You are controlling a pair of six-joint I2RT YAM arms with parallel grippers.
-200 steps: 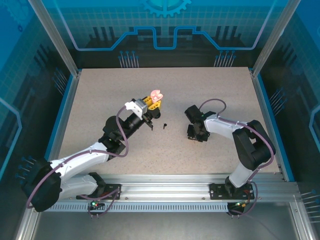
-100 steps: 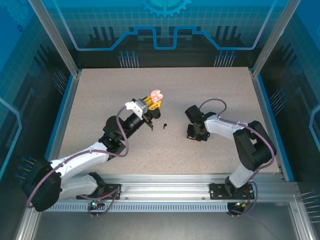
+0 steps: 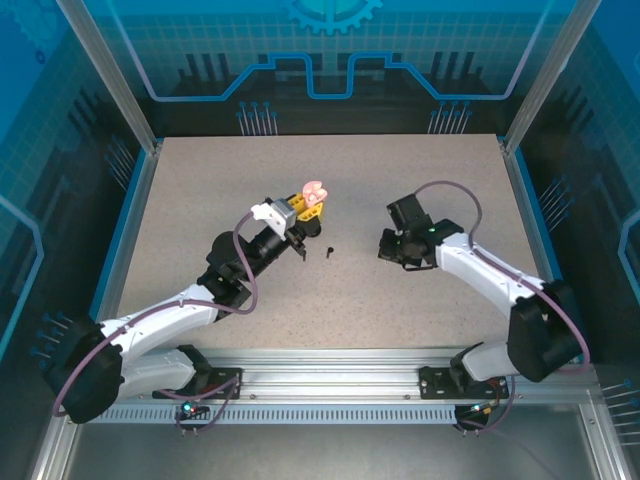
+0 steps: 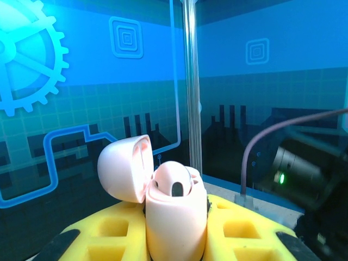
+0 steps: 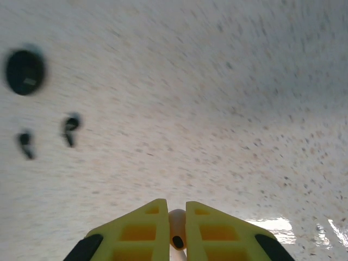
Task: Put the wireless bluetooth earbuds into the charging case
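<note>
Clamped in left gripper [image 3: 307, 207], pale pink charging case [image 4: 174, 217], lid open, aloft to receive; pinched in shut right gripper [image 5: 176, 209], matching earbud [image 5: 177, 227], above table [image 5: 217, 81], probably for insertion.

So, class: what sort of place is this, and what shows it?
Most likely a robotics lab test cell: two robot arms bolted to an aluminium rail at the edge of a speckled table, walled in by blue printed panels.
</note>
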